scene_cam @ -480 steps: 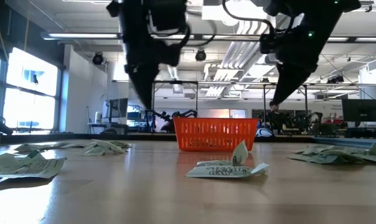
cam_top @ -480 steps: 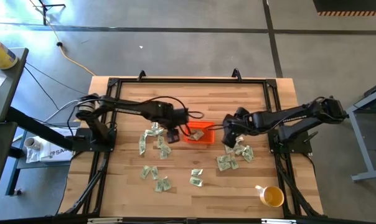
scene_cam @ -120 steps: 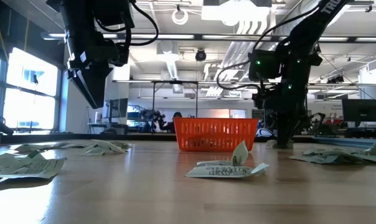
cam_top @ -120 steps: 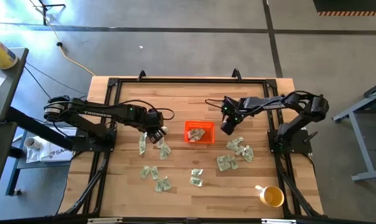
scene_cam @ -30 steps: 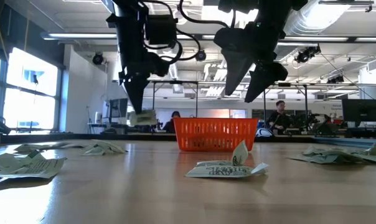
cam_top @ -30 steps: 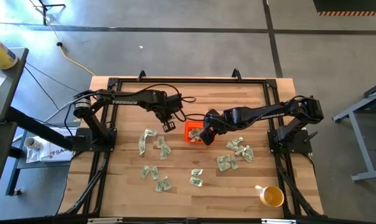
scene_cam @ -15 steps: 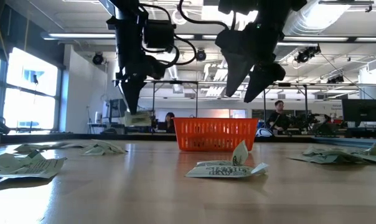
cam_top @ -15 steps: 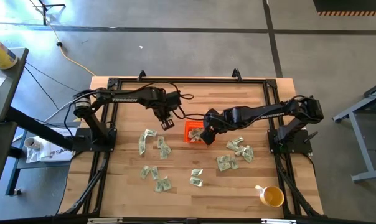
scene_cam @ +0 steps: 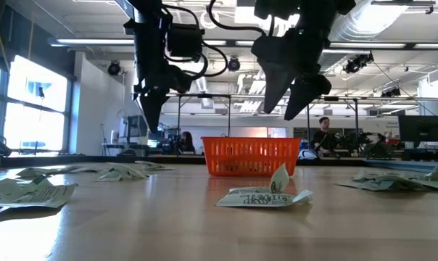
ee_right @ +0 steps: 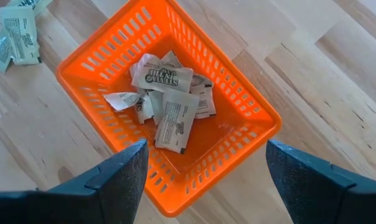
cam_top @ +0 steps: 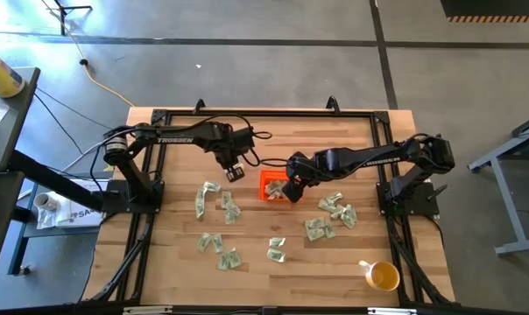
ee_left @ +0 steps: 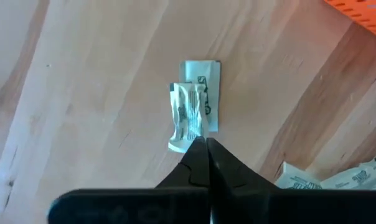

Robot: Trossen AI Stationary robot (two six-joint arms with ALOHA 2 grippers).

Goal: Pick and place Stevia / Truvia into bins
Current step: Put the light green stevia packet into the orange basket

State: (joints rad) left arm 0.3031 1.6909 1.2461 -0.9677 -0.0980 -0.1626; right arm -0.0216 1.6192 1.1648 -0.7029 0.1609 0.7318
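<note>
Right wrist view: open right gripper point(ee_right: 203, 180) above orange bin point(ee_right: 250, 102) holding packets point(ee_right: 166, 99)

The packet point(ee_left: 194, 106) that hung from the left end effector point(ee_left: 205, 144) half a second ago now lies on the worktop point(ee_left: 82, 74), just below its closed tips.

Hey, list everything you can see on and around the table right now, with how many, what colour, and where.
Orange bin: one, orange-red, table centre.
Packets in bin: several, pale green and white, piled inside.
Loose packets: many, pale green and white, scattered on the table left and right of the bin.
Dropped packets: two, lying on the wood just past the left fingertips.
Cup: one, yellow, near right corner.
People: two, in the room behind.
Left gripper: shut, empty, left of the bin.
Right gripper: open, above the bin.
</note>
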